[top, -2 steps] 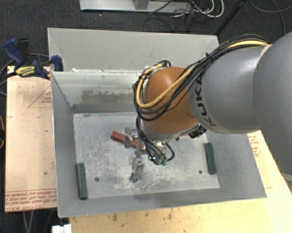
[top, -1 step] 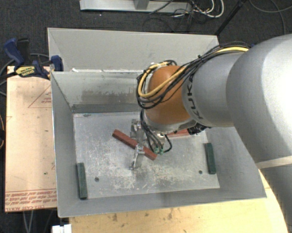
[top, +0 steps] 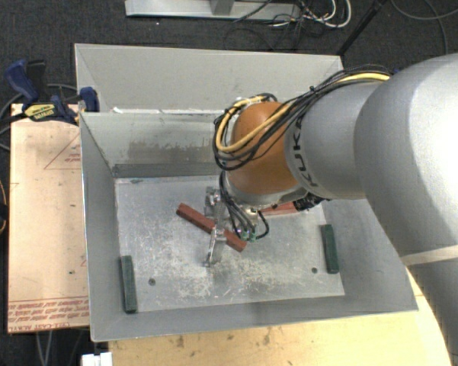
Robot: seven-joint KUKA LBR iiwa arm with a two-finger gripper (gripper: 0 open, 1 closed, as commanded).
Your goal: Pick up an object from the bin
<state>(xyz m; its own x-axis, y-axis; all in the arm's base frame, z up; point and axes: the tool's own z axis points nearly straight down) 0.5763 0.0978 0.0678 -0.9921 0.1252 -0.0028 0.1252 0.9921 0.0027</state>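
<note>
Grey KUKA arm: reaches in from the right, taking up the right-hand side of the view, wrist bent down over the middle of the bin. Yellow cables along the forearm, looping round the wrist.

Grey metal bin: sloped walls, flat floor scuffed with pale scratches, most heavily toward the centre.

Orange cover on the wrist: rounded, hanging over the centre-rear of the floor.

Two dark green bars, well apart. Left bar: lying flat near the front left corner, lengthwise along the left wall. Right bar: lying flat near the right wall, clear of the arm's outline, tilted a little off the wall's line.

Reddish-brown strip: flat on the floor at mid-bin, slanting from upper left down to lower right. Upper left end clear and in the open; lower right end running beneath the wrist hardware. Nearest thing to the fingers.

Fingers: thin metal, pointing down just below the wrist, tip at or very near the floor, crossing the strip's line. Open or closed: cannot tell. Grip on the strip, or only beside it: cannot tell.
</note>
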